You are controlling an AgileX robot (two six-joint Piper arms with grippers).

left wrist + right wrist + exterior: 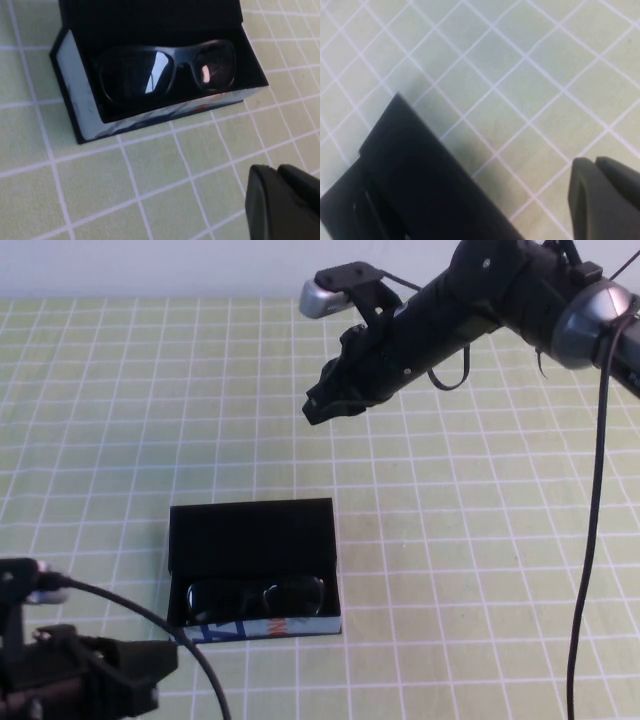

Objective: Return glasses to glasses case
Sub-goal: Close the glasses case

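Note:
The black glasses case (pixel 250 532) lies open on the green checked cloth, its lid flap laid back. The black glasses (pixel 256 596) lie inside it, behind the printed front edge. In the left wrist view the glasses (pixel 165 70) rest in the case (pixel 75 100) with their lenses catching light. My left gripper (pixel 165 658) is well above the cloth at the front left, just left of the case's front corner, shut and empty; its tips show in the left wrist view (pixel 274 175). My right gripper (pixel 318 408) hangs high above the cloth beyond the case, shut and empty, and shows in the right wrist view (pixel 592 166). The case's dark lid (pixel 420 170) is in that view too.
The green cloth with white grid lines (pixel 480 540) covers the whole table. A black cable (pixel 585 570) hangs down from the right arm on the right side. A cable (pixel 150 615) loops off the left arm near the case's front left corner.

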